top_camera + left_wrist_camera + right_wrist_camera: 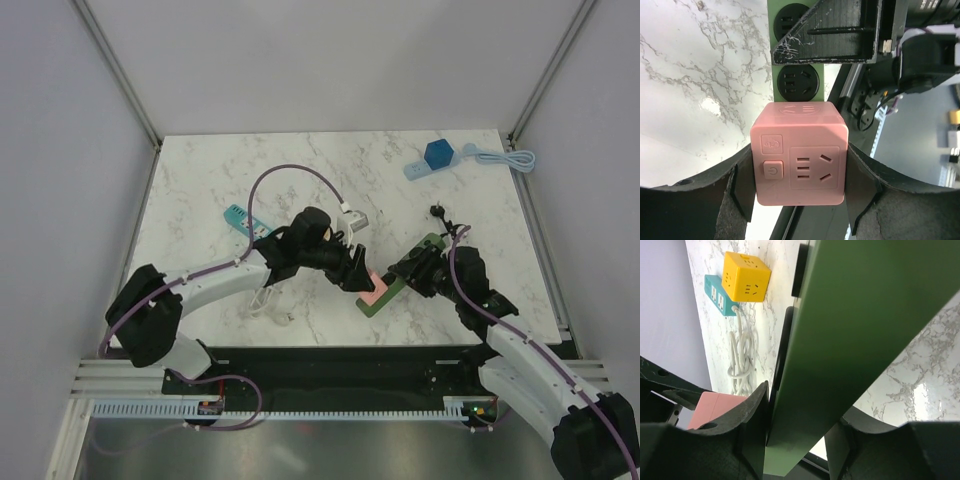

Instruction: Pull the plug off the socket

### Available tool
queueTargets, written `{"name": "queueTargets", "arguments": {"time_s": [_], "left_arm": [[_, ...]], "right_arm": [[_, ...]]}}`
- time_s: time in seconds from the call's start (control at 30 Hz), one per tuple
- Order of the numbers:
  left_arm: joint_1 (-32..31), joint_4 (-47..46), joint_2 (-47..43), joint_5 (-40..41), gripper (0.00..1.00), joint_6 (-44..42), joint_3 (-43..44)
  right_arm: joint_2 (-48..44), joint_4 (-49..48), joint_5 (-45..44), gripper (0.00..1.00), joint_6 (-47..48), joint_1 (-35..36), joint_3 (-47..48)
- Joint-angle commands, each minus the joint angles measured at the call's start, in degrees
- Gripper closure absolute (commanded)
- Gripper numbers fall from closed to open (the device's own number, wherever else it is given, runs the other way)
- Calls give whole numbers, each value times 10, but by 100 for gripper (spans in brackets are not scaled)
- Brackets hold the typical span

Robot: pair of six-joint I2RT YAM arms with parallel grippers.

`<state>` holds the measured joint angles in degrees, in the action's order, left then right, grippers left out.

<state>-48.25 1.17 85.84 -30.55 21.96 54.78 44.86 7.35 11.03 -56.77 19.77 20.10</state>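
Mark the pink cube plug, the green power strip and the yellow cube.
pink cube plug (800, 155): left wrist view, middle of its front face.
green power strip (860, 340): right wrist view, its broad green side.
yellow cube (746, 277): right wrist view, middle of the cube.

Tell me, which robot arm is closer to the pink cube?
Left. The left tool squeezes the pink cube on both sides; the right tool grips the green strip right beside it.
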Motion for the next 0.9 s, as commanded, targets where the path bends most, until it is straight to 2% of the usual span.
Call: {"name": "queueTargets", "arguments": {"time_s": [0.0,0.03,0.13,0.4,0.6,0.77,0.87], "left_arm": [[3,35,-76,-73,98,-119,90],[4,71,-61,-84,98,-130,134],[3,130,-10,-99,98,-136,182],[-32,132,42,-112,98,-104,207],[-37,142,75,-123,98,-93,246],[-25,169,59,-62,98,-93,248],[16,160,14,-36,98,-86,213]], "right_arm": [[20,128,-112,100,103,-20,-16],[22,129,-111,100,105,-21,-12],[32,125,-92,100,114,-20,-2],[52,101,-66,100,117,-18,6],[70,79,-58,100,110,-7,-1],[67,123,-107,100,112,-7,1],[51,151,-150,100,110,-7,-2]]}}
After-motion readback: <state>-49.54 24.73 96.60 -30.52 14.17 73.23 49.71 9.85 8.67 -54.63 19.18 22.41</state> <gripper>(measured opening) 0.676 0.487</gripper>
